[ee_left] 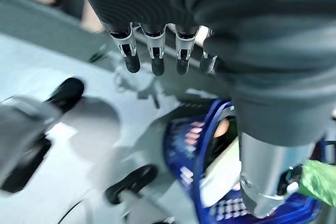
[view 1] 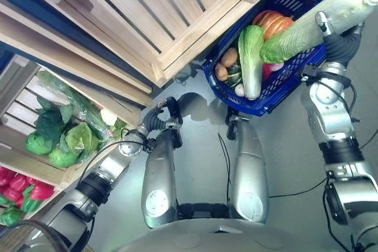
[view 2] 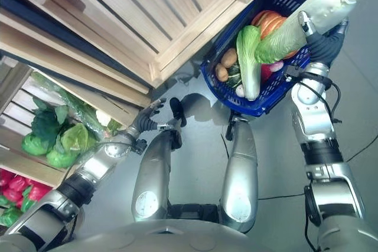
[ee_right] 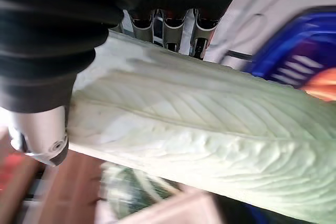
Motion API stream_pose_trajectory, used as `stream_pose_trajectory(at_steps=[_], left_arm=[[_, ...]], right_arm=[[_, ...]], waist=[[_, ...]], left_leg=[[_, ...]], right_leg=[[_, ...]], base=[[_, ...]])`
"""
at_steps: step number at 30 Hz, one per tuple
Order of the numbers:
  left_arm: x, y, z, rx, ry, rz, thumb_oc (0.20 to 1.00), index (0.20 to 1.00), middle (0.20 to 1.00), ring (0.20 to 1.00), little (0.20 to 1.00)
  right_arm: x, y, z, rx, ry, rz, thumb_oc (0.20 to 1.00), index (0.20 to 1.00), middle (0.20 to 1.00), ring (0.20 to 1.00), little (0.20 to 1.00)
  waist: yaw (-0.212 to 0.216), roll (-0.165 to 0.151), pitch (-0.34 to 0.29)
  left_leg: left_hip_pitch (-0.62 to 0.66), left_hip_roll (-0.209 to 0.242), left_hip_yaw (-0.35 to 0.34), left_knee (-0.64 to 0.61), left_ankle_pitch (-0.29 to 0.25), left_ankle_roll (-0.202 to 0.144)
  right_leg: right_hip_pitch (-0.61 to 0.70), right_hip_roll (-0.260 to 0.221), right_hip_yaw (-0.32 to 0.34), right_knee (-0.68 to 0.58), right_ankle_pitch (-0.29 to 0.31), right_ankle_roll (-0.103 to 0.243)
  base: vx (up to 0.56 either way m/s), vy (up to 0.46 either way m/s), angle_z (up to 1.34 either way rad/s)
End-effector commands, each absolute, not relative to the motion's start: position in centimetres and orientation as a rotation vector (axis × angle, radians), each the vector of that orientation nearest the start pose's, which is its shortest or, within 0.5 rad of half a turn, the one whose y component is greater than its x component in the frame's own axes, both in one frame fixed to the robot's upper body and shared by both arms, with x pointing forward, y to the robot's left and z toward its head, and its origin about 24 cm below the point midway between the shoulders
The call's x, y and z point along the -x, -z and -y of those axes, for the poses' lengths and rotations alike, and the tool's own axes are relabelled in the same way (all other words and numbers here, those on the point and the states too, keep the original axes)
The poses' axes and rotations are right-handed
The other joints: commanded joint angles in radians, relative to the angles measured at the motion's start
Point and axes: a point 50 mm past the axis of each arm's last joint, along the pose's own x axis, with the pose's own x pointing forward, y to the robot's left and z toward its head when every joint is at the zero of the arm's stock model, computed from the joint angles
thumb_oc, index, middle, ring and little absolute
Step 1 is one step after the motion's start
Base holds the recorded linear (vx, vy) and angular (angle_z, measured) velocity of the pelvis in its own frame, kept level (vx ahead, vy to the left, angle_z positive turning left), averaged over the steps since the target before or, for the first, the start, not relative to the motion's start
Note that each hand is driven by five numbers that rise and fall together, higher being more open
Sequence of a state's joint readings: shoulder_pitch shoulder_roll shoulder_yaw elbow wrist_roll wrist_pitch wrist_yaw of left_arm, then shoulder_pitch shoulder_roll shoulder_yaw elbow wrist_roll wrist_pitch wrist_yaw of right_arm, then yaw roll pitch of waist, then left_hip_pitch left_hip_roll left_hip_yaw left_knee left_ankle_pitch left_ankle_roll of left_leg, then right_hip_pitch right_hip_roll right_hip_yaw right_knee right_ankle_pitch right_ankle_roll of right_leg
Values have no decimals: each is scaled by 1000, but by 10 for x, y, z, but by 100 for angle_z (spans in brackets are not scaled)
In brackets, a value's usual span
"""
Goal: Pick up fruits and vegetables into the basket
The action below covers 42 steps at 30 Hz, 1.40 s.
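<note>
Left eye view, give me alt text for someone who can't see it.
The right hand grips a long napa cabbage over a blue basket already holding another cabbage, potatoes and a pumpkin. The left hand hangs open near wooden crates of greens.

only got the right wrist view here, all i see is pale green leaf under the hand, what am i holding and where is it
Observer: The right hand is curled round a long napa cabbage, and its leafy end hangs over the blue basket.
Operator: anything in the basket already
Observer: Yes, a second napa cabbage lies in it, with an orange pumpkin and two potatoes beside it.
Operator: and the left hand
Observer: The left hand hangs open by the lower wooden crate, holding nothing.
Operator: whats left in that crate
Observer: Green cabbages lie there, and red peppers sit in the next compartment.
</note>
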State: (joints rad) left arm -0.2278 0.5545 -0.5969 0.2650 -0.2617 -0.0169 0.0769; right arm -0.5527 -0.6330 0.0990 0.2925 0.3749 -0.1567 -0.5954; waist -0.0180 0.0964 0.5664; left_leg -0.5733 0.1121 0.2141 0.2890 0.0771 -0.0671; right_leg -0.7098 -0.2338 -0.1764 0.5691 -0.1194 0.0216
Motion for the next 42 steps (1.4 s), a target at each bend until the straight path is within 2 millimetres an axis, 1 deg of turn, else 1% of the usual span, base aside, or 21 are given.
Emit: stream_pose_trajectory(at_steps=[1, 2, 3, 5, 7, 9, 10, 11, 14, 16, 20, 23, 24, 25, 28, 29, 30, 34, 36, 39, 42], left_arm=[[-242, 21, -133, -327, 486, -336, 1000, 1000, 1000, 1000, 1000], [-243, 21, -133, -326, 486, -335, 1000, 1000, 1000, 1000, 1000], [-242, 25, -132, -317, 482, -350, 1000, 1000, 1000, 1000, 1000], [-242, 26, -132, -300, 484, -354, 1000, 1000, 1000, 1000, 1000], [-241, 26, -130, -273, 496, -338, 1000, 1000, 1000, 1000, 1000], [-241, 23, -128, -240, 502, -319, 1000, 1000, 1000, 1000, 1000], [-241, 23, -126, -213, 505, -321, 1000, 1000, 1000, 1000, 1000], [-241, 22, -126, -212, 505, -320, 1000, 1000, 1000, 1000, 1000], [-241, 20, -126, -155, 506, -309, 1000, 1000, 1000, 1000, 1000], [-241, 19, -127, -123, 486, -303, 1000, 1000, 1000, 1000, 1000], [-242, 18, -131, -96, 450, -306, 1000, 1000, 1000, 1000, 1000], [-241, 21, -135, -103, 426, -335, 1000, 1000, 1000, 1000, 1000], [-240, 23, -137, -105, 422, -349, 1000, 1000, 1000, 1000, 1000], [-239, 25, -137, -105, 426, -361, 1000, 1000, 1000, 1000, 1000], [-236, 28, -137, -122, 430, -374, 1000, 1000, 1000, 1000, 1000], [-236, 28, -137, -123, 432, -376, 1000, 1000, 1000, 1000, 1000], [-235, 29, -135, -132, 440, -380, 1000, 1000, 1000, 1000, 1000], [-232, 28, -136, -118, 448, -381, 1000, 1000, 1000, 1000, 1000], [-230, 29, -138, -99, 439, -376, 1000, 1000, 1000, 1000, 1000], [-227, 33, -144, -79, 420, -381, 1000, 1000, 1000, 1000, 1000], [-222, 42, -152, -87, 375, -411, 1000, 1000, 1000, 1000, 1000]], right_arm=[[-344, -220, 274, 171, 504, 484, 200, 200, 200, 200, 200], [-346, -220, 275, 169, 501, 477, 200, 200, 200, 200, 200], [-355, -217, 279, 189, 507, 406, 200, 200, 200, 200, 200], [-363, -217, 283, 199, 516, 358, 200, 200, 200, 200, 200], [-372, -209, 293, 210, 549, 250, 200, 200, 200, 200, 200], [-376, -205, 298, 222, 572, 188, 200, 200, 200, 200, 200], [-377, -203, 301, 228, 586, 160, 200, 200, 200, 200, 200], [-377, -203, 301, 228, 586, 161, 200, 200, 200, 200, 200], [-377, -192, 317, 278, 655, 58, 200, 200, 200, 200, 200], [-376, -185, 324, 294, 700, 1, 200, 200, 200, 200, 200], [-373, -175, 333, 257, 746, -70, 200, 200, 200, 200, 200], [-366, -157, 341, 142, 784, -158, 200, 200, 200, 200, 200], [-363, -147, 343, 75, 799, -205, 200, 200, 200, 200, 200], [-360, -137, 344, -37, 810, -235, 200, 200, 200, 200, 200], [-354, -119, 346, -195, 801, -291, 200, 200, 200, 200, 200], [-353, -116, 345, -214, 804, -302, 388, 388, 388, 388, 388], [-351, -109, 346, -246, 817, -316, 1000, 1000, 1000, 1000, 1000], [-351, -115, 348, -216, 850, -225, 1000, 1000, 1000, 1000, 1000], [-353, -122, 346, -130, 866, -148, 1000, 1000, 1000, 1000, 1000], [-353, -137, 338, -53, 904, 46, 1000, 1000, 1000, 1000, 1000], [-349, -140, 327, 18, 916, 173, 1000, 1000, 1000, 1000, 1000]], waist=[[15, 67, -46], [16, 69, -46], [28, 84, -46], [40, 99, -46], [60, 129, -46], [71, 149, -46], [76, 157, -46], [75, 157, -46], [94, 183, -46], [106, 196, -46], [118, 209, -46], [124, 218, -46], [125, 221, -46], [126, 223, -46], [128, 227, -46], [128, 227, -46], [130, 229, -46], [129, 229, -46], [125, 223, -46], [112, 198, -46], [88, 169, -46]], left_leg=[[-44, -12, -3, 117, -145, -11], [-47, -12, -3, 118, -144, -12], [-62, -14, -5, 119, -140, -12], [-77, -17, -8, 119, -136, -12], [-103, -26, -15, 122, -131, -12], [-121, -32, -19, 126, -130, -10], [-129, -34, -20, 129, -131, -9], [-130, -35, -20, 130, -131, -9], [-163, -47, -26, 147, -137, 1], [-182, -51, -29, 157, -138, 7], [-205, -53, -33, 173, -147, 16], [-227, -56, -40, 190, -152, 22], [-230, -58, -43, 196, -155, 23], [-231, -60, -45, 199, -158, 25], [-226, -65, -48, 200, -161, 28], [-224, -67, -48, 199, -161, 28], [-216, -70, -50, 196, -161, 29], [-186, -74, -53, 188, -160, 28], [-159, -75, -53, 174, -156, 26], [-92, -73, -52, 134, -146, 21], [-24, -67, -49, 99, -138, 13]], right_leg=[[1, 2, -34, -10, -31, 58], [-3, 2, -35, -9, -32, 58], [-21, -5, -38, 3, -35, 54], [-38, -10, -39, 11, -36, 52], [-73, -19, -39, 36, -45, 44], [-98, -22, -36, 55, -52, 37], [-107, -24, -35, 62, -55, 34], [-109, -24, -35, 63, -56, 34], [-148, -32, -33, 91, -63, 26], [-168, -34, -32, 103, -65, 21], [-196, -36, -27, 125, -73, 15], [-222, -35, -18, 148, -82, 8], [-225, -35, -14, 154, -84, 6], [-226, -33, -10, 155, -85, 5], [-221, -31, -8, 155, -87, 3], [-218, -30, -7, 153, -87, 3], [-210, -30, -6, 150, -85, 3], [-173, -29, -7, 136, -80, 4], [-141, -24, -10, 120, -77, 6], [-69, -17, -20, 70, -59, 15], [0, -6, -21, 20, -41, 27]], base=[[1, -22, 8], [0, -33, 8], [3, -15, 7], [3, -13, 12], [15, -3, 18], [27, 14, 15], [21, 13, 12], [21, 10, 15], [17, -1, 12], [13, -8, 10], [3, -2, 2], [8, 7, 2], [15, 26, 4], [14, 26, 5], [6, 30, 5], [-3, 49, 3], [-4, 42, 2], [-2, 57, 2], [-6, 89, 0], [-19, 95, -1], [-40, 107, -1]])
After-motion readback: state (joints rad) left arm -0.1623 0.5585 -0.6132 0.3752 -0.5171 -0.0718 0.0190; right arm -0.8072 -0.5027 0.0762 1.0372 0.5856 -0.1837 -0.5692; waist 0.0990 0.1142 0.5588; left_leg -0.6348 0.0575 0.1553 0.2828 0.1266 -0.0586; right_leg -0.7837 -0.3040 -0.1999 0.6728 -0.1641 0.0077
